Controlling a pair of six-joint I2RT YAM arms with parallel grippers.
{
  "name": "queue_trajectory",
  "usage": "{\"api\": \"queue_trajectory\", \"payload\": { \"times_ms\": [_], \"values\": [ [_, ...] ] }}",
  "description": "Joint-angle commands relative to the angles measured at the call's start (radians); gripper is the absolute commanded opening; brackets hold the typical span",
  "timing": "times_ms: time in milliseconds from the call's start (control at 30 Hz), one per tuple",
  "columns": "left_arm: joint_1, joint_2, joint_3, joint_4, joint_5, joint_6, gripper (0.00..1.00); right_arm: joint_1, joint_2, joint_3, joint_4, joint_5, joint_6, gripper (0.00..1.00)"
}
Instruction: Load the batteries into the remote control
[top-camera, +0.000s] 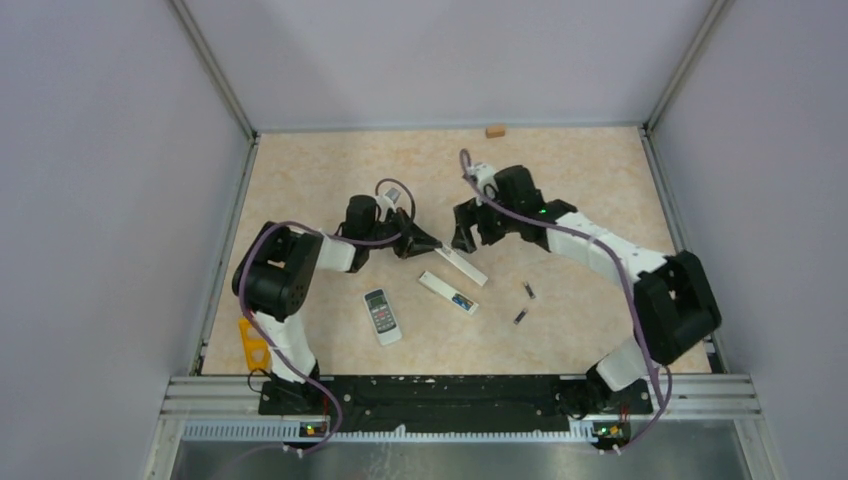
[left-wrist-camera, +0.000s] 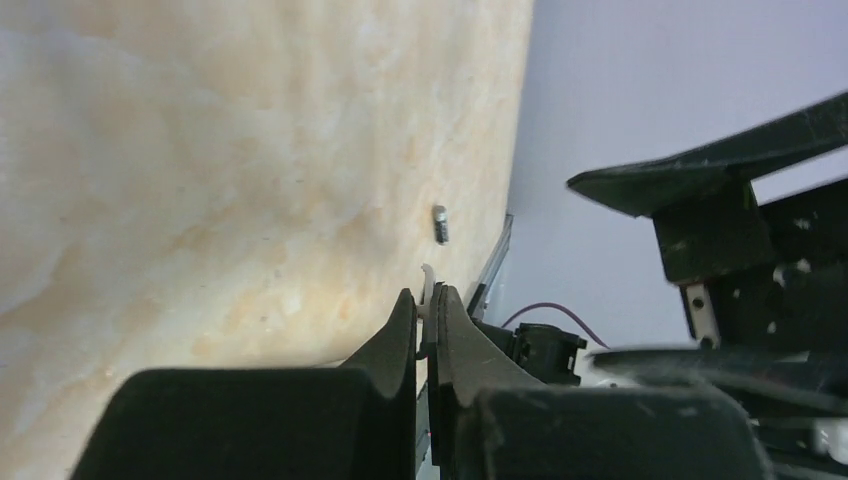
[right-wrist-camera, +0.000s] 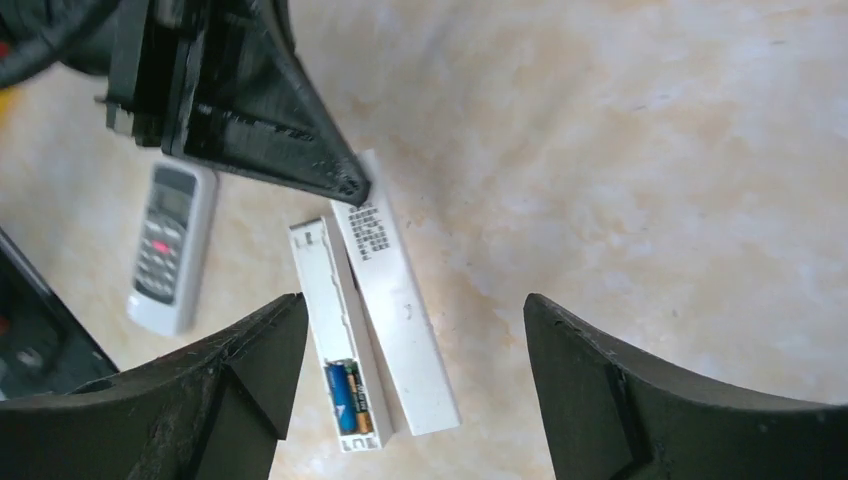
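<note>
A slim white remote (top-camera: 447, 293) lies back-up mid-table with its battery bay open. In the right wrist view (right-wrist-camera: 322, 300) two batteries (right-wrist-camera: 350, 397), one blue and one dark, sit in that bay. My left gripper (top-camera: 432, 243) is shut on one end of the remote's long white back cover (top-camera: 465, 267), which slants beside the remote (right-wrist-camera: 395, 320). The left wrist view shows its jaws (left-wrist-camera: 427, 298) pinching a thin white edge. My right gripper (top-camera: 470, 232) hovers open and empty above both (right-wrist-camera: 412, 300). Two loose batteries (top-camera: 529, 291) (top-camera: 520, 316) lie to the right.
A grey-white remote with buttons (top-camera: 381, 316) lies near the front, also seen in the right wrist view (right-wrist-camera: 170, 245). A yellow piece (top-camera: 253, 345) sits by the left arm's base. A small wooden block (top-camera: 495, 130) lies at the back wall. One battery (left-wrist-camera: 440, 224) shows in the left wrist view.
</note>
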Motion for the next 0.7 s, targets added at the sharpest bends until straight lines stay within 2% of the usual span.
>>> {"api": "queue_trajectory", "payload": {
  "times_ms": [0,133,233,333,467,567,667],
  "values": [
    [0.023,-0.123,-0.003,0.068,0.076,0.019,0.00,-0.076,-0.180,-0.089,0.101,-0.027,0.344,0.81],
    [0.055,-0.189,-0.011,0.067,0.094,-0.019,0.00,-0.078,-0.302,-0.295,0.283,-0.049,0.640,0.81],
    [0.069,-0.230,-0.017,0.083,0.113,-0.052,0.00,-0.076,-0.392,-0.449,0.485,-0.010,0.826,0.81],
    [0.075,-0.268,-0.021,0.082,0.125,-0.068,0.00,-0.074,-0.456,-0.535,0.595,0.016,0.924,0.81],
    [0.079,-0.299,-0.022,0.087,0.135,-0.091,0.00,-0.073,-0.464,-0.554,0.665,-0.033,0.990,0.80],
    [0.081,-0.304,-0.029,0.130,0.146,-0.130,0.00,-0.073,-0.447,-0.577,0.762,-0.080,1.051,0.71],
    [0.085,-0.301,-0.045,0.205,0.148,-0.193,0.00,-0.073,-0.426,-0.599,0.859,-0.121,1.111,0.58]
  ]
}}
